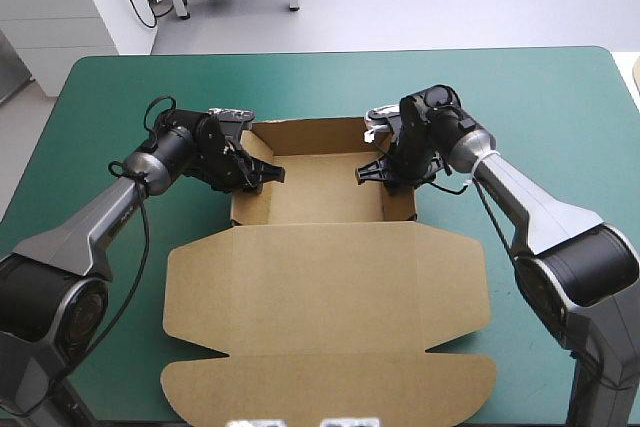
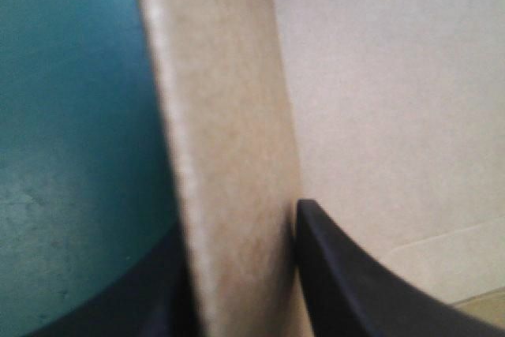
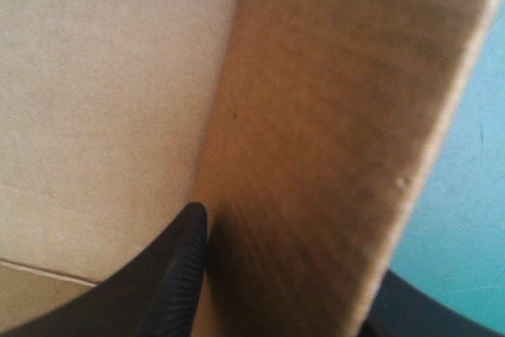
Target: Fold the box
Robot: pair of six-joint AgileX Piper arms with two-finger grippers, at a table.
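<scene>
A: Brown cut-board box (image 1: 320, 277) sits mid-table on the teal-green cover (image 1: 110, 107): tray walls up at the far end, lid flat toward the near edge.
B: Grips?
A: The left black fin-fingered gripper (image 1: 262, 175) stands open astride the left side wall (image 2: 229, 155). The right black gripper (image 1: 375, 173) stands open astride the right side wall (image 3: 339, 116).
B: Handling?
A: Light and stiff, I'd guess, bending only at the creases. Hold the walls near the top edge.

The teal-green table cover (image 1: 320, 82) lies smooth and flat, filling most of the high view; its two far corners are rounded; each wrist view shows a bare strip of it (image 2: 71, 116) (image 3: 469, 195).
</scene>
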